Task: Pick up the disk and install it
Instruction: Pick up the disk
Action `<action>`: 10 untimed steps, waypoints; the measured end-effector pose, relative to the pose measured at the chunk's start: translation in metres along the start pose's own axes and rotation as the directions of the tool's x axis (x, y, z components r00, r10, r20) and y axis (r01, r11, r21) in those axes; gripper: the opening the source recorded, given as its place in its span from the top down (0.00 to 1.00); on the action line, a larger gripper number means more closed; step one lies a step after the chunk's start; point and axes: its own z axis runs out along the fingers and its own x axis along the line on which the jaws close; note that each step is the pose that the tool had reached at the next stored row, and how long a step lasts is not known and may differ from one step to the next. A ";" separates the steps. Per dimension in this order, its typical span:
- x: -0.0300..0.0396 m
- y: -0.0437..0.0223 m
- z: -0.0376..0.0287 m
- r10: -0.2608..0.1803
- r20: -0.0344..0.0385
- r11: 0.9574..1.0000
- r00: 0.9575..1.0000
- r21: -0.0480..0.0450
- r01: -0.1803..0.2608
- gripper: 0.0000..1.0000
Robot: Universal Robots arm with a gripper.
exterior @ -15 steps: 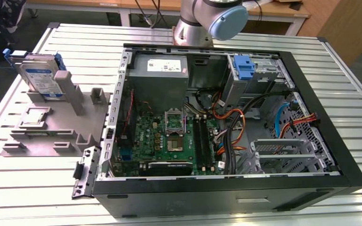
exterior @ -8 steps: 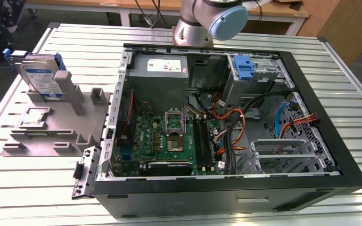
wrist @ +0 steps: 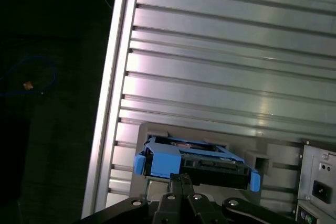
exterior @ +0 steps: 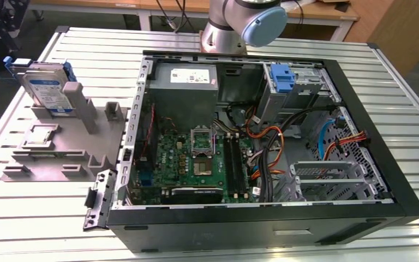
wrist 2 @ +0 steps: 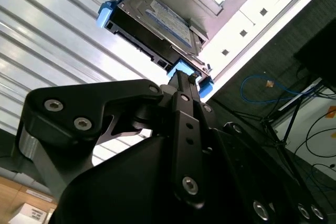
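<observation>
The disk [exterior: 46,87] stands upright on its edge in a slot of the grey holder [exterior: 57,158], at the exterior view's far left. It is silver with a white-and-blue label and a blue carrier around it. Both wrist views look down on the disk [wrist 2: 157,24] [wrist: 194,163] from above. My gripper [wrist: 181,179] [wrist 2: 179,77] hangs over its blue end, apart from it, with the black fingers closed together and nothing between them. The arm's base [exterior: 242,22] rises behind the computer case.
An open computer case [exterior: 399,185] lies on the slatted metal table [exterior: 85,43], with motherboard, cables, a metal drive cage [exterior: 326,174] and another blue carrier [exterior: 283,79] inside. A small square silver chip [exterior: 42,134] sits on the holder. The table edge runs beside the holder.
</observation>
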 end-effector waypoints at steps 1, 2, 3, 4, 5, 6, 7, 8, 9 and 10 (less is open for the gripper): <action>0.0000 0.0000 0.0000 -0.012 -0.001 1.000 1.000 0.000 0.012 0.90; 0.0000 0.0000 0.0000 -0.027 -0.001 1.000 1.000 -0.001 0.027 0.90; 0.0000 0.0000 0.0000 -0.040 -0.002 0.999 0.999 -0.001 0.040 0.90; 0.0000 0.0000 0.0000 -0.054 -0.002 0.999 0.999 -0.001 0.054 0.90; 0.0000 0.0000 0.0000 -0.069 -0.003 0.998 0.998 -0.002 0.069 0.90; 0.0000 0.0000 0.0000 -0.082 -0.004 0.997 0.997 -0.002 0.082 0.90; 0.0000 0.0000 0.0000 -0.091 -0.004 0.996 0.996 -0.002 0.091 0.90; 0.0000 0.0000 0.0000 -0.095 -0.004 0.996 0.996 -0.002 0.095 0.90; 0.0000 0.0000 -0.0001 -0.096 -0.004 0.995 0.995 -0.002 0.096 0.90; 0.0000 0.0000 0.0000 -0.096 -0.004 0.995 0.995 -0.002 0.096 0.90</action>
